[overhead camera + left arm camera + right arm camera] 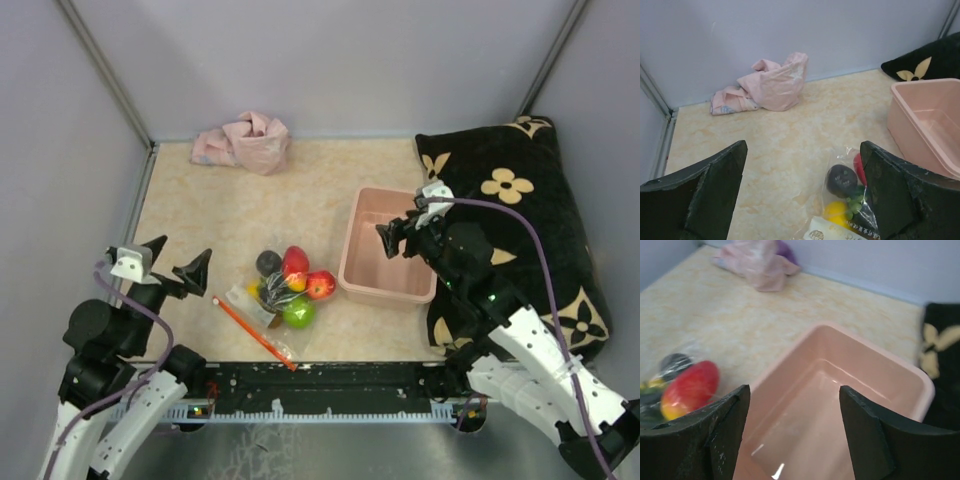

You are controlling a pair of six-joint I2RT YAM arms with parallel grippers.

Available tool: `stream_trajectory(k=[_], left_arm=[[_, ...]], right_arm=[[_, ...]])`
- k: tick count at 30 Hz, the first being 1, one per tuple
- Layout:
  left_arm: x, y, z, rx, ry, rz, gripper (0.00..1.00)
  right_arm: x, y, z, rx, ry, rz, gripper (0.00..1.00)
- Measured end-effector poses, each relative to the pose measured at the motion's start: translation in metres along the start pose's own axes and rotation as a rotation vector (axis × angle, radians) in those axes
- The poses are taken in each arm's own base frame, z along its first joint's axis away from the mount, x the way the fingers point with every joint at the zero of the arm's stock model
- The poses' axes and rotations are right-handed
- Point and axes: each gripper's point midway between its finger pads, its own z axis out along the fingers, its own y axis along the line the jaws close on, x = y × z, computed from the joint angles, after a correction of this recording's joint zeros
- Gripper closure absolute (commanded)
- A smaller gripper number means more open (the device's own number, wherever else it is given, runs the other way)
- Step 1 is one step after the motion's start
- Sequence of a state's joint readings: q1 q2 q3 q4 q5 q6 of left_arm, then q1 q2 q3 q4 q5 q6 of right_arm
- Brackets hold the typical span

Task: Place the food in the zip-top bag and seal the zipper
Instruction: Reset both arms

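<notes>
Beige marbled surface (200, 190), grey walls on three sides.

Left tool (180, 252): jaws wide, holding nothing, high over bare surface.

Right tool (398, 235): jaws wide, holding nothing, poised above the pink plastic tub (385, 292).

Zip-top bag (268, 325): clear, lying flat, just right of the left tool, left of the right tool past the tub.

Zipper (255, 333): red-orange strip on the bag edge nearest the left tool. Whether it is pressed shut cannot be told.

Toy fruits: red apple (320, 285), green apple (298, 313), dark purple ball (268, 262). They are bunched at the bag's end away from the zipper and seemingly under the plastic, though this is not certain for each.

Also present: pink cloth (245, 142) beyond the left tool; black flowered cushion (470, 170) under the right arm.

Step, as judged: loading about done, sealing not begun. The next move calls for one tool to narrow onto an end of the strip and press along it while the other steadies the bag.
</notes>
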State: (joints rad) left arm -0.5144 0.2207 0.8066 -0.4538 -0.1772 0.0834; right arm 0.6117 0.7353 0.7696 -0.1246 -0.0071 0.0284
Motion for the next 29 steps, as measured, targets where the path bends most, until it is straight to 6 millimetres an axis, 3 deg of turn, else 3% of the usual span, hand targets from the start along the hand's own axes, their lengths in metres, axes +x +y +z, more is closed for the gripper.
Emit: stream_trajectory(k=[3, 6, 12, 18, 29], left_arm=[[0.013, 0.007, 0.005, -0.066, 0.017, -0.067, 0.00], [0.025, 0.016, 0.007, -0.141, 0.036, -0.121, 0.00], [0.031, 0.036, -0.001, -0.266, -0.011, -0.196, 0.00], [0.018, 0.049, -0.017, -0.324, -0.117, -0.243, 0.00], [0.016, 0.052, -0.018, -0.341, -0.139, -0.262, 0.00]], right_arm=[[0.011, -0.040, -0.016, 0.237, 0.044, 0.024, 0.27], [0.011, -0.072, -0.046, 0.435, 0.035, 0.043, 0.27], [-0.012, -0.106, -0.119, 0.670, -0.118, 0.108, 0.26], [-0.010, -0.116, -0.160, 0.730, -0.241, 0.155, 0.26], [-0.007, -0.116, -0.169, 0.723, -0.280, 0.163, 0.25]])
